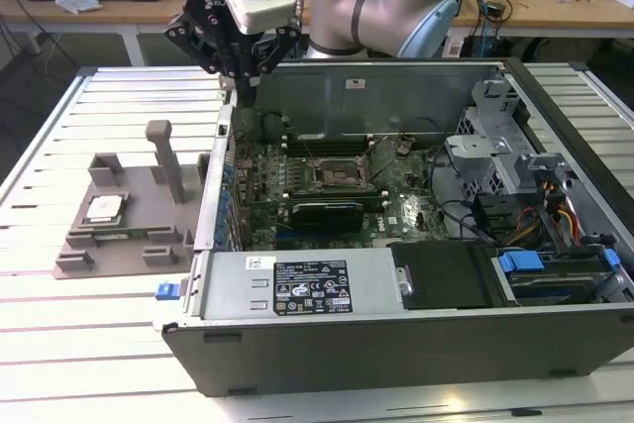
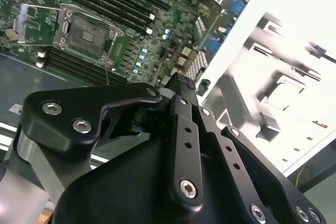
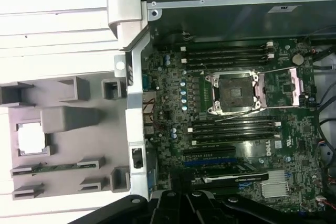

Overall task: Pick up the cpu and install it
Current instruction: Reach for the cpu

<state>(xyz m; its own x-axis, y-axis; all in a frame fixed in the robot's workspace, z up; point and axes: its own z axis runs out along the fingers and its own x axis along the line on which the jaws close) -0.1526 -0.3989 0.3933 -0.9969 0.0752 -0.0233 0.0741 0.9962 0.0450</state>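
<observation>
The small square cpu (image 1: pixel 104 209) (image 3: pixel 31 139), with its shiny silver metal top, lay flat in a recess of the matte grey moulded plastic fixture plate (image 1: pixel 139 223), just outside the open dark-grey steel computer case (image 1: pixel 396 344). Above that case's plate-side wall hung the black angular metal gripper (image 1: pixel 244 96), its fingers drawn together on nothing. Inside the case, the green motherboard's (image 1: pixel 396 210) square metal-framed socket (image 1: pixel 337 175) (image 3: pixel 233 93) stood uncovered.

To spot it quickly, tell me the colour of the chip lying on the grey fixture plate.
The chip has a silver-grey top, clearest in the exterior view.
</observation>
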